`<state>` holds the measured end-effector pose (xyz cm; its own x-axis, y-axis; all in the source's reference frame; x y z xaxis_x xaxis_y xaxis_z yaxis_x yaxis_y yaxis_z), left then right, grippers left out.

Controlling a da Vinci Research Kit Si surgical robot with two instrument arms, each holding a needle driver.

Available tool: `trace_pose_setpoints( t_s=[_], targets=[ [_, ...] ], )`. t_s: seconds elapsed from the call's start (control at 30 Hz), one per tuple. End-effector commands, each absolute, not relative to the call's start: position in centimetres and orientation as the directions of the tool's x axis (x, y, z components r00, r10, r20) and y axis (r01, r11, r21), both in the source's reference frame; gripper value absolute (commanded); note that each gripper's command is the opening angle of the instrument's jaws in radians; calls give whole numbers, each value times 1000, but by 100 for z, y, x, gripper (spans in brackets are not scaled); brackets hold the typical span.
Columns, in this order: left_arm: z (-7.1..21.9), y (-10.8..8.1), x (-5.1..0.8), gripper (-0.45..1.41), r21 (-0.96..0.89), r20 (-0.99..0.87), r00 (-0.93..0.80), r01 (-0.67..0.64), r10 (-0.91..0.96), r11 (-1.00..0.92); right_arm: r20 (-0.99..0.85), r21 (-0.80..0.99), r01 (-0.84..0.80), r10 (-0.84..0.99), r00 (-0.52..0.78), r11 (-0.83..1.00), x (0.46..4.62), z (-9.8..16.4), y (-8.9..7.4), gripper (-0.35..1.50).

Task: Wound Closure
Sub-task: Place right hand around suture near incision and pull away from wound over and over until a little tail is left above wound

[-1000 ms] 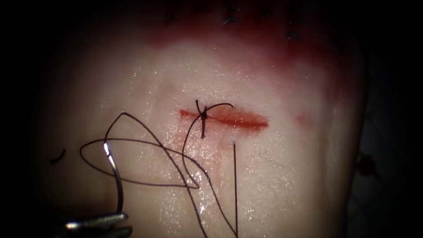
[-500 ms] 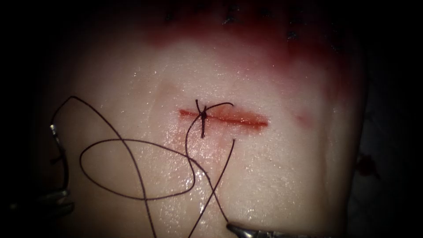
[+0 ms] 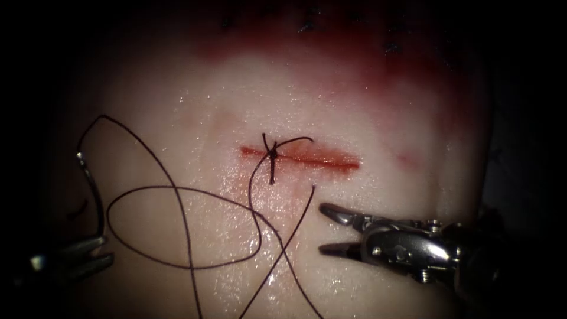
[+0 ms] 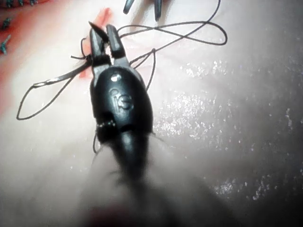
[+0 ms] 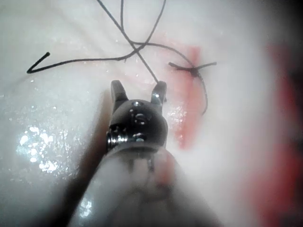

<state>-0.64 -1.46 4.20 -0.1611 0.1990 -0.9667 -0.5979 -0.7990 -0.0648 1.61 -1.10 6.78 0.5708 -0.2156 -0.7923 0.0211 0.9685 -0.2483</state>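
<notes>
The cut [image 3: 319,160] runs across the tissue [image 3: 366,106], with one knotted stitch [image 3: 273,155] near its left end. My left tool [image 3: 97,251] sits at the lower left, shut on the curved needle [image 3: 97,201] near its lower end. The needle arcs upward, clear of the tissue, and thread [image 3: 177,195] leaves its upper end and loops across the surface. Below the cut, my right tool [image 3: 326,229] stands open, holding nothing, just right of a loose strand. Seen from the wrists: left tool [image 4: 105,40], right tool [image 5: 138,92], stitch [image 5: 193,70].
Red fluid [image 3: 354,53] stains the far part of the tissue, where dark stitch ends [image 3: 307,26] sit in a row. A short cut end of thread [image 3: 77,208] lies at the left. Thread strands cross to the left of the right tool.
The left tool carried the needle to the left, drawing the thread loop wider. The right tool rose into view from the bottom edge, and its jaws now stand open.
</notes>
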Motion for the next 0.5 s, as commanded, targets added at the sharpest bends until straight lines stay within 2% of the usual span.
trace_pose_setpoints(
  t_s=[0.03, 0.33, 0.37, 0.4, 0.43, 0.5],
  targets=[
    [426, -146, -67, -35, -64, -967, -160, -596, 196, -800, -784, -263, 26, -229, 577, 965, 172, 699, -99, 124],
    [426, -148, -66, -35, -58, -967, -164, -598, 193, -799, -791, -265, 4, -219, 572, 964, 186, 702, -81, 119],
    [427, -148, -67, -35, -58, -968, -163, -597, 192, -800, -791, -270, 13, -229, 568, 963, 189, 704, -78, 84],
    [426, -148, -67, -35, -58, -967, -165, -596, 193, -801, -792, -262, 28, -232, 564, 965, 189, 704, -78, 37],
    [426, -149, -67, -35, -57, -967, -166, -596, 192, -801, -778, -248, 86, -251, 575, 965, 185, 705, -77, -35],
    [425, -150, -66, -35, -56, -967, -167, -596, 192, -801, -775, -255, 84, -256, 577, 963, 177, 706, -77, -35]
  ],
)
